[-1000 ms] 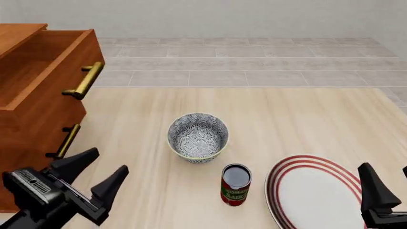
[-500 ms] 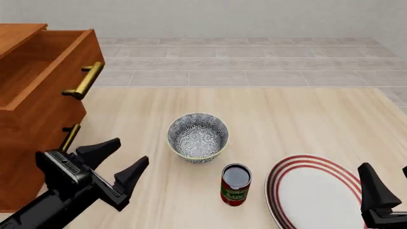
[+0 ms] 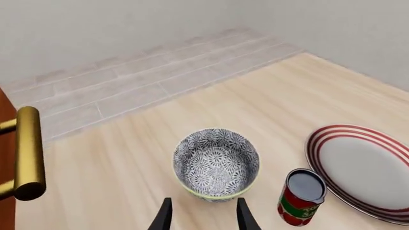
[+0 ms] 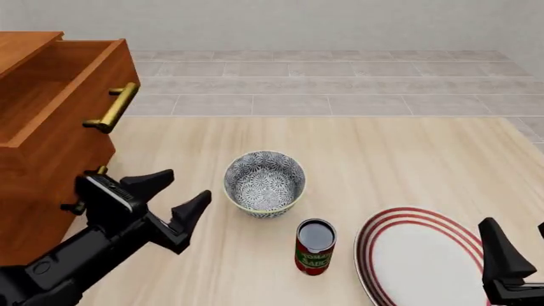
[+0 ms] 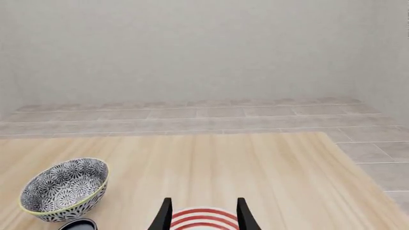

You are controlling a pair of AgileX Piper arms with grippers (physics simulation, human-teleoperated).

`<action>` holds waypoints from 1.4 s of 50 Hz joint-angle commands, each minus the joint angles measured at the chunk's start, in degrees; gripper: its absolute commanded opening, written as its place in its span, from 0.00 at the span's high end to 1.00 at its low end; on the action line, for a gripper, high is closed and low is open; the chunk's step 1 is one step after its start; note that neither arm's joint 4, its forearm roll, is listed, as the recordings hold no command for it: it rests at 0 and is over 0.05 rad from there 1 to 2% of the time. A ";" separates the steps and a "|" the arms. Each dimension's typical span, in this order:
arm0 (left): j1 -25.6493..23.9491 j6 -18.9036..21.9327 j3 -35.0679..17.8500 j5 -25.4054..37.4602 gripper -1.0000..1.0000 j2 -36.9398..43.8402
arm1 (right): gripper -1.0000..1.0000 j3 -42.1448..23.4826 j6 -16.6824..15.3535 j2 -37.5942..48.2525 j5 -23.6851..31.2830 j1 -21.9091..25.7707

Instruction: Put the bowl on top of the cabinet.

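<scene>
The left gripper [image 4: 183, 190] is held spread apart with nothing between its fingers, just beside the bowl [image 4: 264, 183], which stands upright near the middle of the table [image 4: 408, 159]. The cabinet [image 4: 51, 127] is set at the table's left edge, its top drawer pulled out. The right gripper [image 5: 201, 214] is likewise spread and empty, over the plate [image 4: 421, 255] by the near right corner. A can [image 4: 315, 246] stands between bowl and plate.
</scene>
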 commanded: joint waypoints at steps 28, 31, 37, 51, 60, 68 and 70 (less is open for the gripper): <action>1.28 0.55 -9.41 4.07 0.00 10.55 | 0.00 -0.01 -0.07 0.03 0.09 -0.34; 1.78 1.12 -10.64 4.90 0.00 12.72 | 0.00 0.00 -0.08 0.06 0.09 -0.53; 2.11 0.89 -11.21 4.27 0.00 14.79 | 0.00 0.01 -0.19 0.09 0.11 -0.58; 4.06 0.55 -13.57 5.10 0.00 17.31 | 0.00 0.00 -0.25 0.15 0.07 -0.92; 4.80 -0.58 -15.70 7.14 0.00 17.83 | 0.00 -0.02 0.02 0.16 0.13 -0.94; 5.38 -1.97 -16.16 7.20 0.00 18.70 | 0.00 0.02 0.08 0.14 0.15 -0.90; 5.26 -3.23 -16.24 7.23 0.00 18.81 | 0.00 0.04 0.10 0.13 0.14 -0.90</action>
